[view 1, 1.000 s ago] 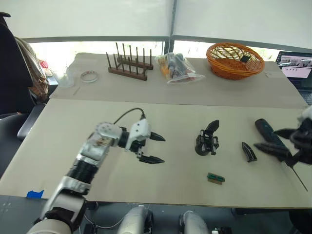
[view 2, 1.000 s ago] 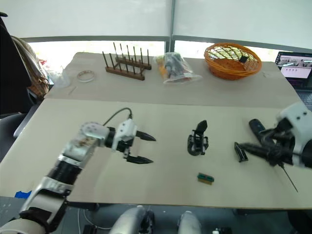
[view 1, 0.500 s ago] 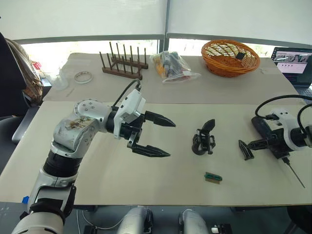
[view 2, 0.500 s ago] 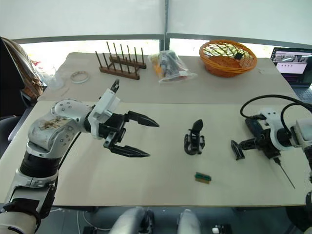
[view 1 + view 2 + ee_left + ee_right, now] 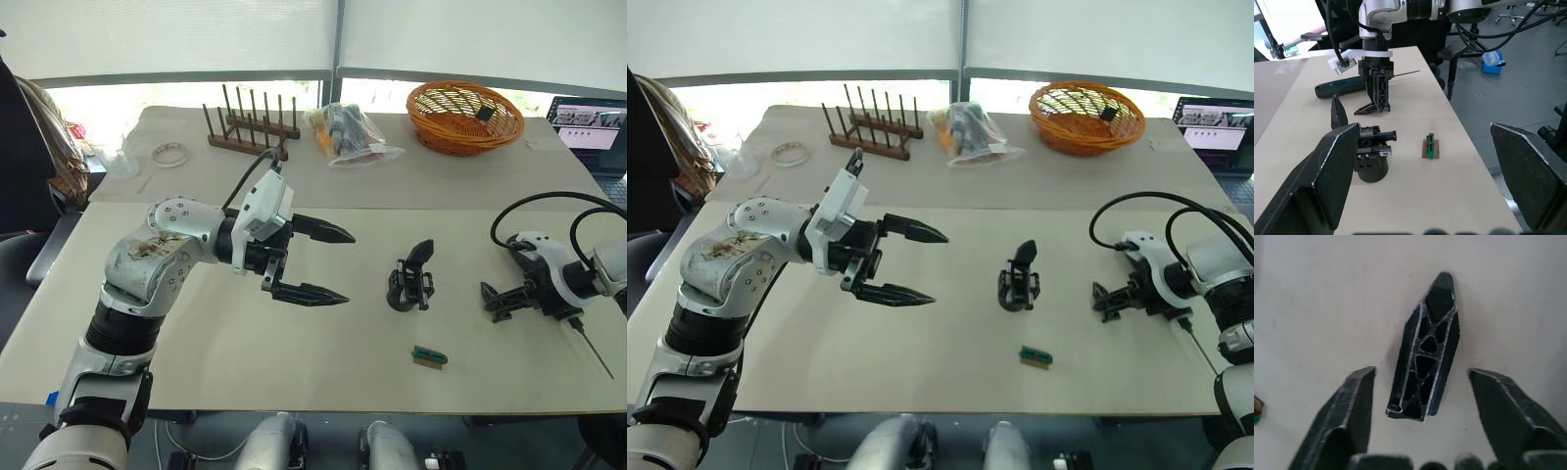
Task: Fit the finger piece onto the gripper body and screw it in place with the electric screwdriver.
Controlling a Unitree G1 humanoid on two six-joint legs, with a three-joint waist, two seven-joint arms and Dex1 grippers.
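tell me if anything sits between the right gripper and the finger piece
Nothing visible does. The right gripper is directly over the finger piece, which lies flat on the table between its open fingers.

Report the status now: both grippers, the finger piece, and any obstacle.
Left gripper open, above the table. Right gripper open, straddling the finger piece, which lies flat, ungrasped. Gripper body stands apart; nothing blocks.

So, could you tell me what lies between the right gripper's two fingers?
The finger piece lies flat on the table between the open right gripper's fingers, touching neither, in the right wrist view.
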